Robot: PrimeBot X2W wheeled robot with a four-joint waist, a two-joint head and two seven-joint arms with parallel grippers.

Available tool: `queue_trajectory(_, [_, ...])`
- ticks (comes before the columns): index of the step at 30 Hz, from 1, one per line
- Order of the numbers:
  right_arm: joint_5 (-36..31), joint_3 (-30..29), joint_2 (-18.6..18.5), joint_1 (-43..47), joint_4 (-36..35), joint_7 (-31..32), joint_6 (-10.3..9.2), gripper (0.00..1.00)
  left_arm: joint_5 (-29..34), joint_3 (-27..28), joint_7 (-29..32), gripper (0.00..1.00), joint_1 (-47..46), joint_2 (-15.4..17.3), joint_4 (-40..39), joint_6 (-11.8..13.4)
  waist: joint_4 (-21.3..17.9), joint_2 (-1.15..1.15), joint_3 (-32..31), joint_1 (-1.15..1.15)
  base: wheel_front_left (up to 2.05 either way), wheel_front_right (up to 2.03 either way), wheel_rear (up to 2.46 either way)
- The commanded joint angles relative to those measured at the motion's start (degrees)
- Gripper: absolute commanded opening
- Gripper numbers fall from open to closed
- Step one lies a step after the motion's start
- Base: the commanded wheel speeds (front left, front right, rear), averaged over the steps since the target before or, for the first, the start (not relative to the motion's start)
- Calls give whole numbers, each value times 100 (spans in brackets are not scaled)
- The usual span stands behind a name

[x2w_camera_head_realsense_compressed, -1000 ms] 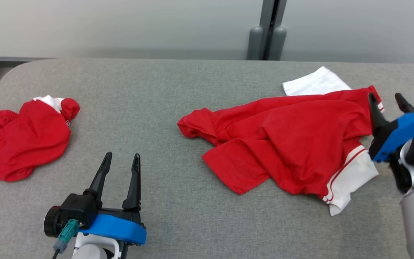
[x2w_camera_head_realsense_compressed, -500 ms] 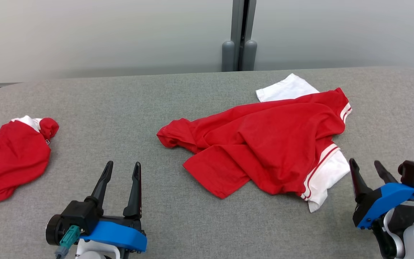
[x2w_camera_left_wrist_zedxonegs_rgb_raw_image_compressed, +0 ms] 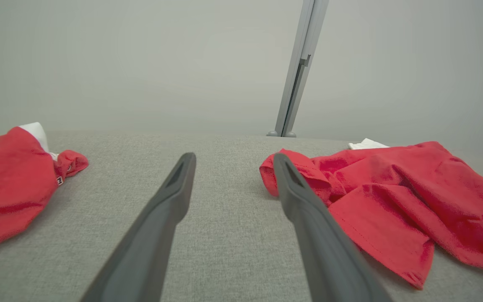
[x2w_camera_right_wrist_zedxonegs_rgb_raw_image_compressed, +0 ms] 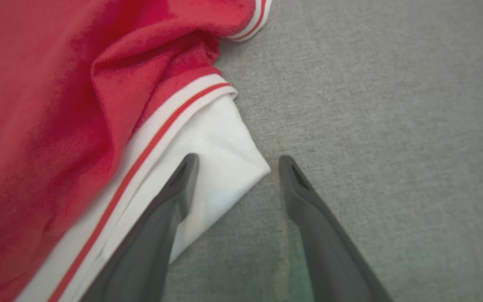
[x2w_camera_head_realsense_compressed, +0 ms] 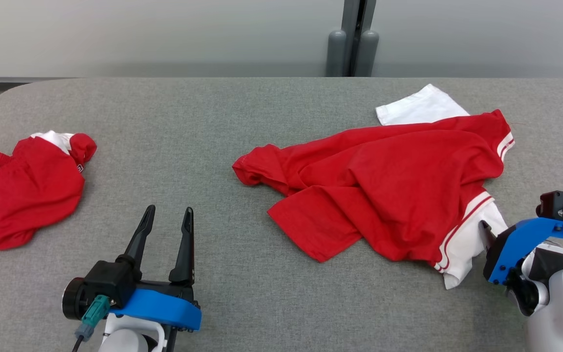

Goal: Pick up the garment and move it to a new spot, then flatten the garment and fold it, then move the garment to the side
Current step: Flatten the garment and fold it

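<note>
The garment [x2w_camera_head_realsense_compressed: 389,181], a crumpled red shirt with white sleeves and striped trim, lies on the grey table's right half; it also appears in the left wrist view [x2w_camera_left_wrist_zedxonegs_rgb_raw_image_compressed: 392,184] and the right wrist view [x2w_camera_right_wrist_zedxonegs_rgb_raw_image_compressed: 57,105]. My right gripper [x2w_camera_head_realsense_compressed: 489,230] is open and tipped down over the near white sleeve [x2w_camera_head_realsense_compressed: 462,244]. In the right wrist view, my right gripper [x2w_camera_right_wrist_zedxonegs_rgb_raw_image_compressed: 237,161] straddles the corner of the white sleeve [x2w_camera_right_wrist_zedxonegs_rgb_raw_image_compressed: 220,138], with one finger over cloth and the other over bare table. My left gripper [x2w_camera_head_realsense_compressed: 168,210] rests open and empty at the lower left, short of the shirt's left end [x2w_camera_left_wrist_zedxonegs_rgb_raw_image_compressed: 233,157].
A second bunched red and white garment [x2w_camera_head_realsense_compressed: 22,190] lies at the table's left edge, also seen in the left wrist view [x2w_camera_left_wrist_zedxonegs_rgb_raw_image_compressed: 6,180]. The grey fabric table [x2w_camera_head_realsense_compressed: 213,122] has bare room between the two garments. A grey post [x2w_camera_head_realsense_compressed: 352,44] stands against the wall behind.
The head camera has shifted. My right gripper came back from the shirt's far right edge to the near white sleeve and tipped downward over its corner. The left gripper has not moved.
</note>
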Motion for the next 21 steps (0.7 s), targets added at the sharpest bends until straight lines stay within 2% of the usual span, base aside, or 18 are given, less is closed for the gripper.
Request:
queue_trajectory(1, [-36,-104,-26,-113,106,26,1,100,-9,-2,-17,100,-104,30,-2,-15,67,0,56,0,0,0,0])
queue_trajectory(4, [-239,-311,-13,-303,537,74,1,100,-18,-6,-17,100,-103,40,-7,-19,130,0,110,0,0,0,0])
queue_trajectory(5, [-280,-319,-7,-337,636,55,1,16,-22,0,-17,100,-102,43,-7,-20,142,0,122,0,0,0,0])
queue_trajectory(6, [-293,-275,4,-370,728,42,1,0,-29,10,-17,100,-101,44,-8,-21,148,0,126,0,0,0,0])
queue_trajectory(9, [-179,-108,24,-441,788,-147,1,0,-44,61,-17,100,-90,48,-2,-22,128,0,120,0,0,0,0])
queue_trajectory(13, [51,143,-108,-382,361,-501,1,0,-60,109,-17,100,-2,30,-8,0,32,0,21,0,0,0,0])
queue_trajectory(16, [217,316,-165,-112,-290,-556,1,0,-59,131,-17,100,52,28,3,5,-80,0,-90,0,0,0,0])
queue_trajectory(21, [312,195,-88,640,-1794,4,1,0,-49,163,-17,100,187,25,-35,36,-321,0,-203,0,0,0,0])
